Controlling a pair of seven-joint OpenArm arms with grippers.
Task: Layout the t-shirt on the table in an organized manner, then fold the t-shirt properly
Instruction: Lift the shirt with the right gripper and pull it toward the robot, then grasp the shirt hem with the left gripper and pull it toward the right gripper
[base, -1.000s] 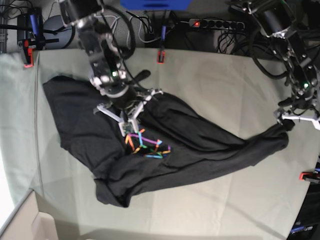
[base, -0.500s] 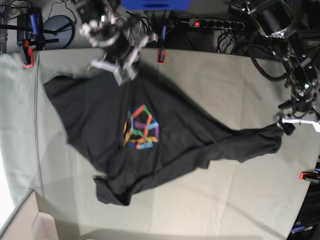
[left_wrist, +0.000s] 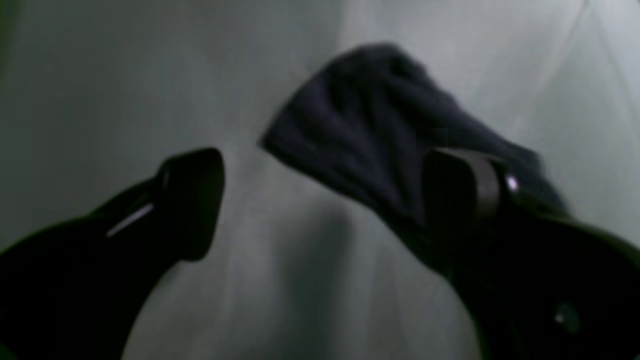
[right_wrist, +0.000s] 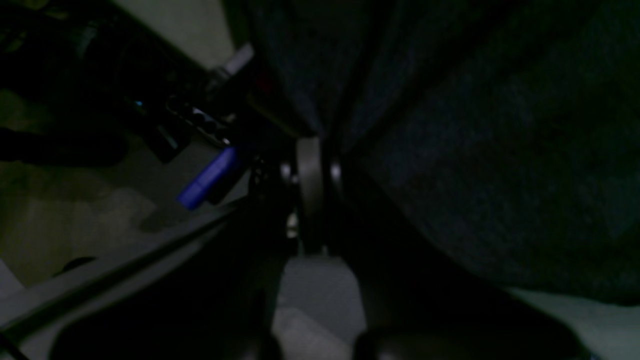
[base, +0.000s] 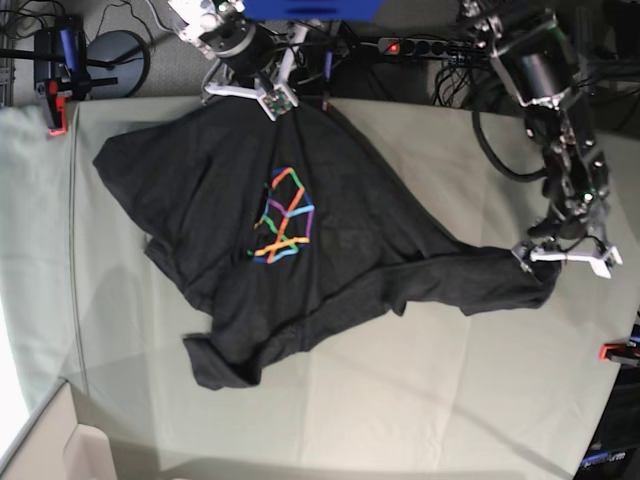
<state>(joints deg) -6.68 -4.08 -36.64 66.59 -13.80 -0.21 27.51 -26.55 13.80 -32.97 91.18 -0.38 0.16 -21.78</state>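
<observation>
Spreading is underway: the t-shirt (base: 300, 260) sprawls rumpled across mid-frame on the bench (base: 450, 400). The right gripper (base: 272, 98), top centre, is clamped on its edge; the left gripper (base: 560, 258), far right, stands apart beside the tip. Next, it should pinch that tip and tug outward.

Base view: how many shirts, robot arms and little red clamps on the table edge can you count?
T-shirt: 1
Robot arms, ending in the left gripper and the right gripper: 2
Red clamps on the table edge: 3 in view
Total: 6
</observation>
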